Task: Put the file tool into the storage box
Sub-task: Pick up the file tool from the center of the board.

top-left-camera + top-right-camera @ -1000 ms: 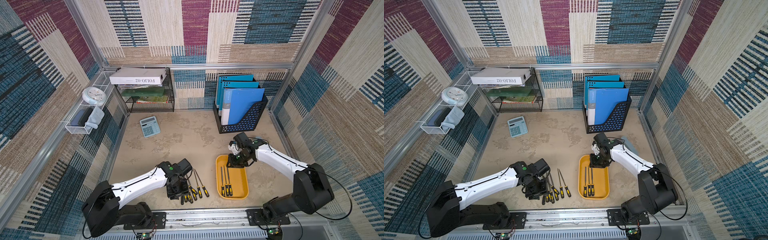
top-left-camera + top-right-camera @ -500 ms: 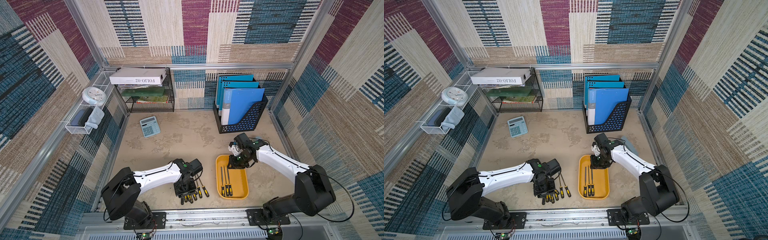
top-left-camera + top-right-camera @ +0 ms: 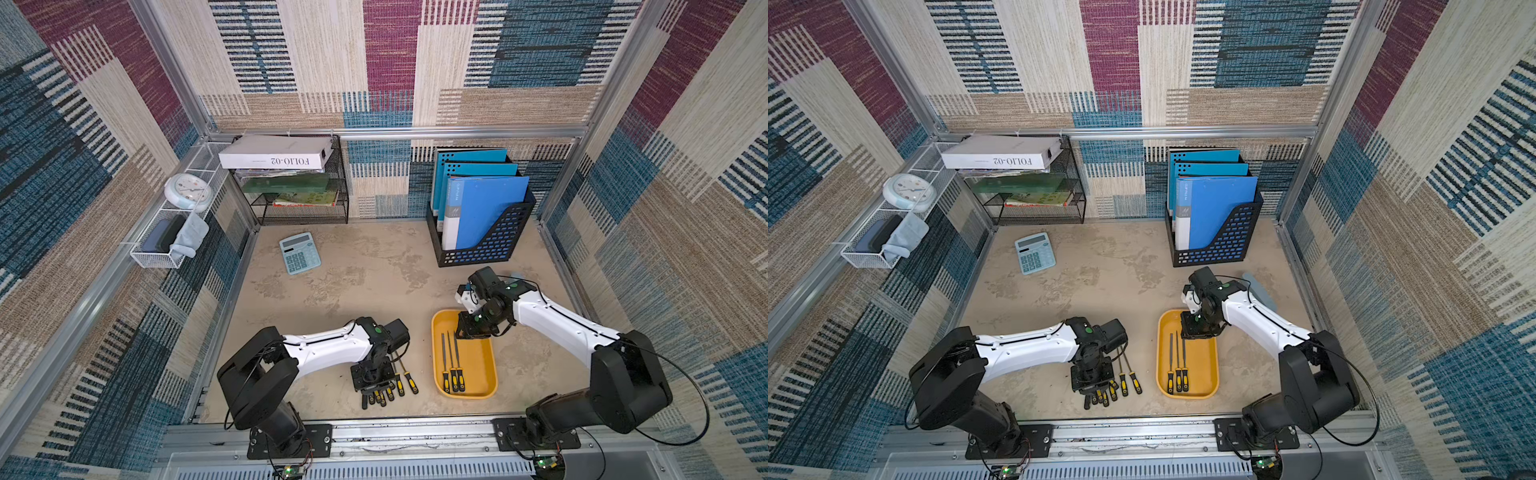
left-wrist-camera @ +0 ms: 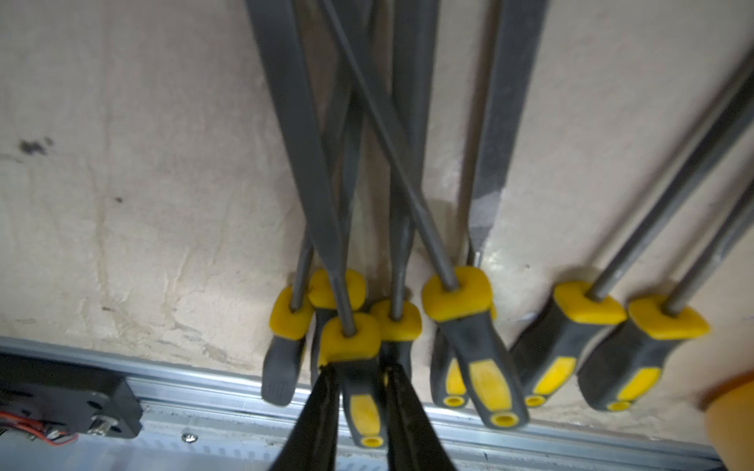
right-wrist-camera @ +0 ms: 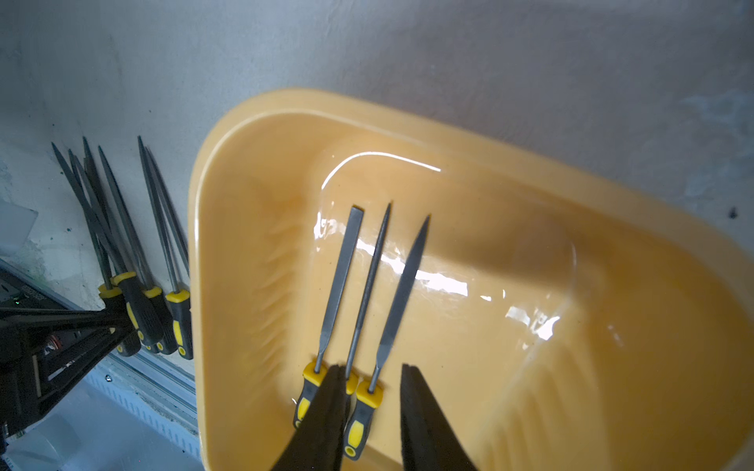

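**Yellow-and-black handle between black fingers at six o'clock, tray waiting at four**

Read the beige mottled tabletop (image 3: 365, 282) as a clock face, with six o'clock at the robot's bases. At six lies a crossed heap of slim grey steel files with black-and-yellow handles (image 3: 399, 380). The left gripper (image 4: 362, 369) is down on this heap. Its wrist view shows the black fingers (image 4: 322, 407) on both sides of one handle, that of the flat-bladed grey file (image 4: 310, 171) lying across the top. Whether that file is firmly held yet, or has left the table, I cannot tell.

At about four o'clock sits the storage box, a shallow yellow-orange plastic tray with rounded corners (image 3: 478, 365). Three matching files (image 3: 453, 365) lie side by side in it, handles towards six. The right gripper (image 5: 372, 367) hovers over the tray's twelve-o'clock end, jaws apart and holding nothing.

Farther back are a pale blue calculator (image 3: 300, 252) at ten, a black wire-mesh shelf rack (image 3: 303, 208) at eleven and a black perforated folder holder (image 3: 490, 245) at one.

The step in hand looks like picking up a fourth file. The next move calls for a straight lift clear of the crossed neighbours. Then comes a carry towards four o'clock, blade in line with the three, down onto the tray's bare floor and clear of the right gripper.
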Motion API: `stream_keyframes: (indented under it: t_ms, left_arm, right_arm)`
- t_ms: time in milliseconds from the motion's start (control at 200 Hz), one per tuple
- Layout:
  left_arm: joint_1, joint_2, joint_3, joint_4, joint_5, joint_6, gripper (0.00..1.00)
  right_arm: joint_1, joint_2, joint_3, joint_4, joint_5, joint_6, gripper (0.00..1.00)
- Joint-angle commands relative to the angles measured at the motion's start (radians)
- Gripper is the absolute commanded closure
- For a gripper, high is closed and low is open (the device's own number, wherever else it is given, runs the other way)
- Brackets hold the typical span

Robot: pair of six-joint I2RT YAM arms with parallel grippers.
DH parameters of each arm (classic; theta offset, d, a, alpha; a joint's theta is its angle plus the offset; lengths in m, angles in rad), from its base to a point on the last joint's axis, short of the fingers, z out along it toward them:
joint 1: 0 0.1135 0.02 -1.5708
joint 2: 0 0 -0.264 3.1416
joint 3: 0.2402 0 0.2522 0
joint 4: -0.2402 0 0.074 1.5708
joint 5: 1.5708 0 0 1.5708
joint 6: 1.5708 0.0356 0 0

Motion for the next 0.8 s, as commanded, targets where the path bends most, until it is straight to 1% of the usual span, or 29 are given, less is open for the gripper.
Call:
stream_keyframes:
  t_ms: [0,155,180,200,245,371,516,616,791]
  left_arm:
    - [-0.001,0.004,-0.009,-0.013,-0.01,0.006,0.76]
    - [-0.001,0.004,-0.016,-0.012,-0.013,0.019,0.8]
    - [-0.001,0.004,-0.015,-0.014,-0.013,0.021,0.82]
    - [-0.001,0.003,-0.014,-0.013,-0.012,0.023,0.85]
    - [-0.001,-0.003,-0.013,-0.014,-0.01,0.028,0.87]
    - [-0.001,-0.038,-0.003,-0.026,-0.007,0.045,0.89]
    - [-0.001,-0.093,0.009,-0.068,-0.004,0.075,0.9]
    - [-0.001,-0.135,0.019,-0.097,0.006,0.1,0.93]
    - [-0.001,-0.201,0.05,-0.135,0.028,0.158,0.94]
  right_arm:
    - [0.002,-0.006,-0.003,-0.004,-0.006,-0.015,0.71]
    - [0.002,-0.006,0.002,-0.002,-0.01,-0.014,0.71]
    - [0.002,-0.006,0.004,-0.002,-0.011,-0.014,0.72]
    - [0.001,-0.005,0.005,-0.002,-0.012,-0.013,0.72]
    - [0.002,-0.005,0.006,-0.005,-0.012,-0.012,0.72]
    - [0.001,-0.007,0.015,-0.004,-0.019,-0.006,0.72]
    - [0.002,-0.008,0.033,0.005,-0.059,0.003,0.71]
    - [0.002,-0.011,0.045,0.02,-0.119,0.013,0.68]
    - [0.002,-0.034,0.031,0.127,-0.335,0.068,0.6]
